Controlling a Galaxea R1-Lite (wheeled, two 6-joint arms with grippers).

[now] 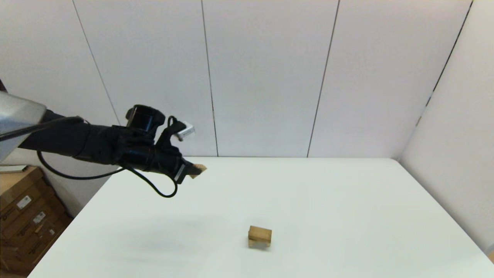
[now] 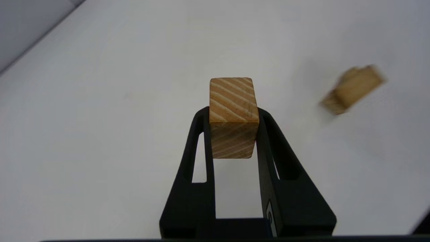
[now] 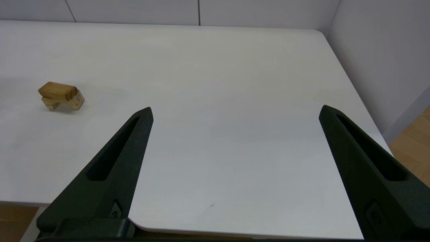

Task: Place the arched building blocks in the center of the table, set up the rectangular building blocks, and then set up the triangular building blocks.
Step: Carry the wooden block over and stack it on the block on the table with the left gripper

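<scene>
No writing, number or brand can be read anywhere. White labels sit on the brown cardboard boxes [image 1: 23, 220] at the lower left of the head view, but their print is too small to make out.

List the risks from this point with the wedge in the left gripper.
1. The left gripper pinches the triangular block only at its fingertips, high above the table; a slip could drop it.
2. The rectangular block lying on the arched block is a small stack; a hard or off-centre placement may knock it askew.
3. The right gripper is parked open at the table's near edge, too far off to steady it.
</scene>
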